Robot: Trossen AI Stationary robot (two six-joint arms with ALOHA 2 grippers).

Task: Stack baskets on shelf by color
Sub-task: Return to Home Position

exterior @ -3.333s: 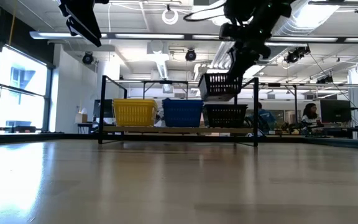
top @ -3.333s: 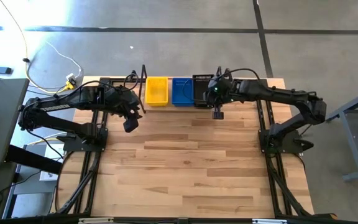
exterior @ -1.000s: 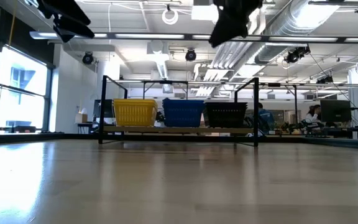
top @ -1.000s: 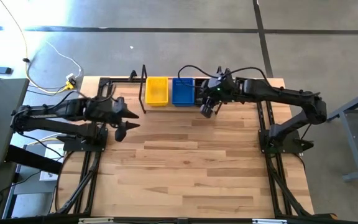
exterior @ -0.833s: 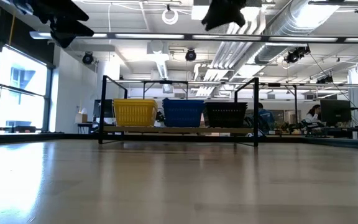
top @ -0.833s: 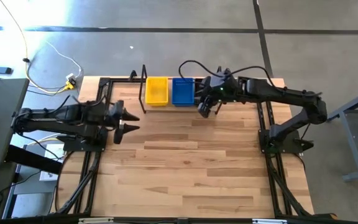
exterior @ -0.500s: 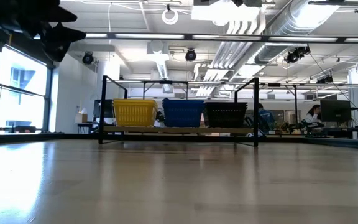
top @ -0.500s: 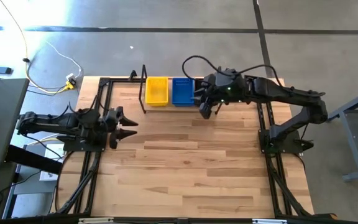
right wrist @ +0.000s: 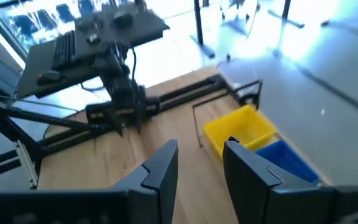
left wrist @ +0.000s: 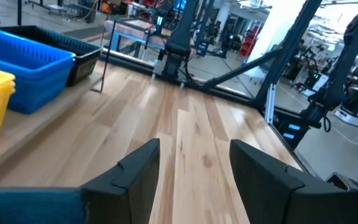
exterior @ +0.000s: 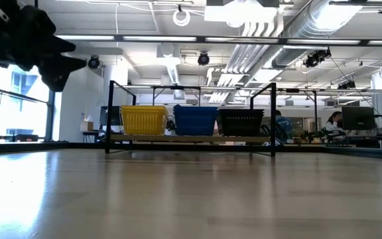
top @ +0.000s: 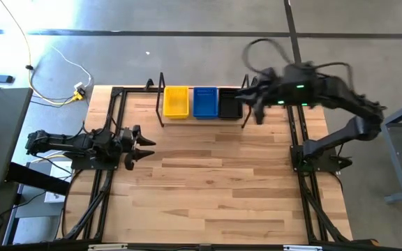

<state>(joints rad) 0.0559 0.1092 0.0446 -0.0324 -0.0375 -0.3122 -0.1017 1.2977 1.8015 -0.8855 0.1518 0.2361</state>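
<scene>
Three colours on shelf: yellow basket, blue basket, black basket — side by side, yellow nearest the left arm.
Shelf spot: far edge of tabletop.
Left end effector: fingers apart, empty, over tabletop's left side, well apart from shelf.
Right end effector: fingers apart, empty — just beside black basket.

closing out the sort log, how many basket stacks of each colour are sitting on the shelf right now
yellow basket stack: 1
blue basket stack: 1
black basket stack: 1
total: 3 stacks side by side on the shelf; how many baskets are nested inside each stack cannot be told from these views.
</scene>
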